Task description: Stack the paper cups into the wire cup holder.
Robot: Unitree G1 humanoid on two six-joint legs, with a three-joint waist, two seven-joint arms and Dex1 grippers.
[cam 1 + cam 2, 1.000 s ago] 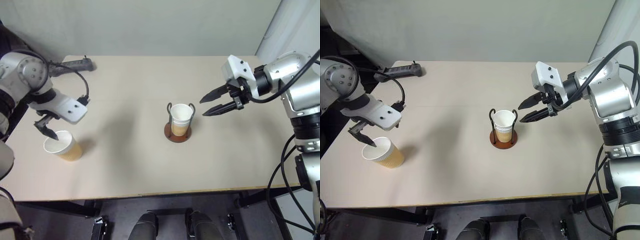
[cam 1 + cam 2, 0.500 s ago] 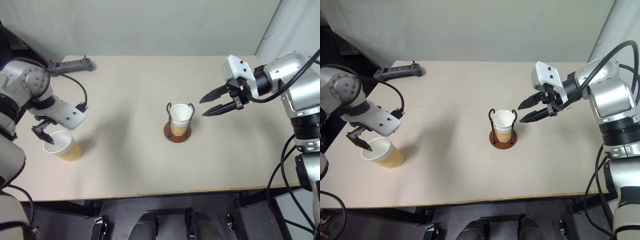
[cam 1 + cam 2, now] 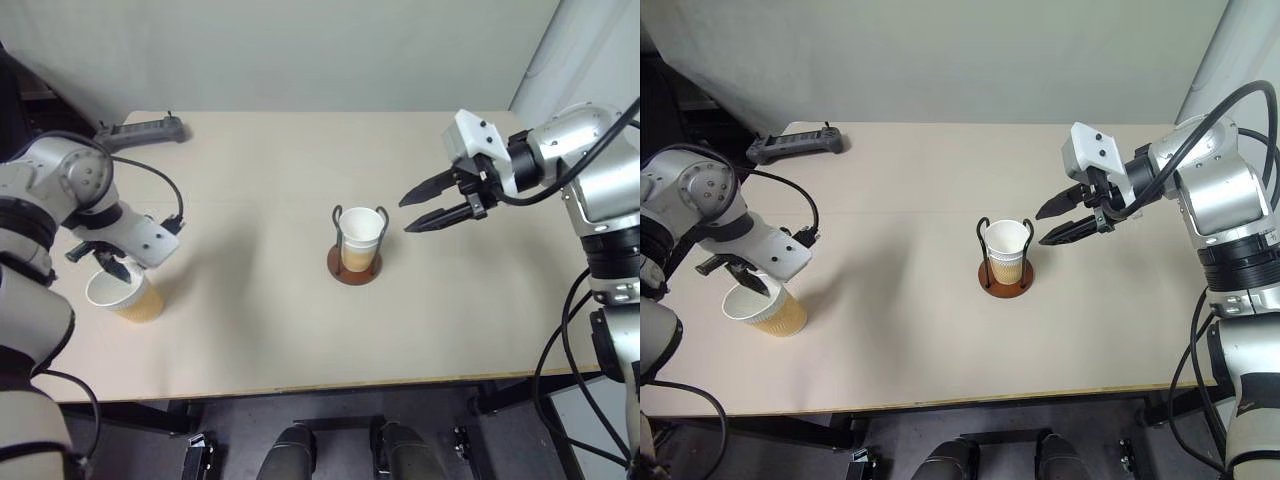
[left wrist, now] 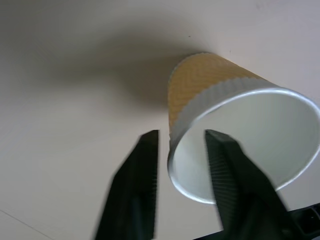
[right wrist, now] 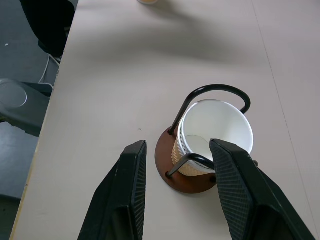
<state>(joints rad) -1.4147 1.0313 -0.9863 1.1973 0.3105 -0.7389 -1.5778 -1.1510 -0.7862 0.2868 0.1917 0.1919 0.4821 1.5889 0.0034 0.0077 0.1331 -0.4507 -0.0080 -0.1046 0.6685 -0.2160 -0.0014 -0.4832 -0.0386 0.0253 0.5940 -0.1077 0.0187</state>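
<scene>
A tan-orange paper cup [image 3: 128, 297] with a white rim stands upright near the table's left edge. My left gripper [image 3: 106, 268] points down onto its rim. In the left wrist view one finger [image 4: 142, 170] is outside the cup wall [image 4: 200, 80] and the other is inside, closed in on the wall. The wire cup holder [image 3: 356, 270] stands mid-table on its reddish-brown base, with a paper cup [image 3: 361, 230] nested in it. My right gripper [image 3: 410, 213] hovers open just right of the holder and above it, with nothing between its fingers.
A black power strip [image 3: 140, 130] lies at the table's far left corner. The table's front edge [image 3: 300, 385] is close below the cup. The light tabletop [image 3: 250, 200] lies between the cup and the holder.
My left gripper has sunk onto the cup's rim and its fingers have drawn together around the wall. The right arm, the holder and the cup have stayed put.
</scene>
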